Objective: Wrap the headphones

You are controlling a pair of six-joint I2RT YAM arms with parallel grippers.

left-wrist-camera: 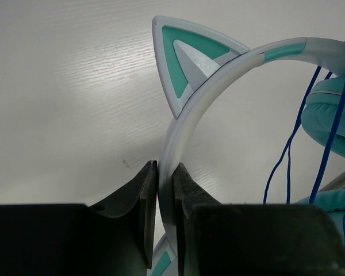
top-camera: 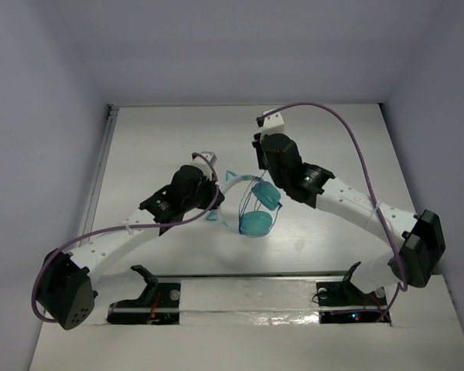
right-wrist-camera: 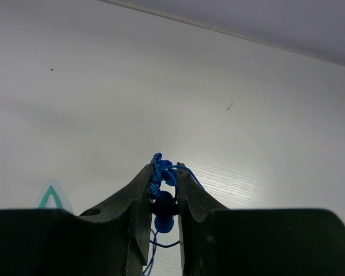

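The teal headphones (top-camera: 257,217) hang between my two arms at the middle of the table, earcups (top-camera: 255,225) low and thin blue cord (top-camera: 247,202) looped round them. My left gripper (left-wrist-camera: 165,172) is shut on the pale headband (left-wrist-camera: 195,109), just below a cat-ear point (left-wrist-camera: 181,57). Blue cord strands (left-wrist-camera: 333,121) run down past an earcup (left-wrist-camera: 333,118) at the right of the left wrist view. My right gripper (right-wrist-camera: 164,175) is shut on a bunched end of the blue cord (right-wrist-camera: 163,184), held above the table. A cat-ear tip (right-wrist-camera: 49,196) shows at lower left of the right wrist view.
Thick purple robot cables (top-camera: 348,131) arc over the right arm and along the left arm (top-camera: 100,232). White walls close the table at back and sides. The arm bases (top-camera: 147,297) stand at the near edge.
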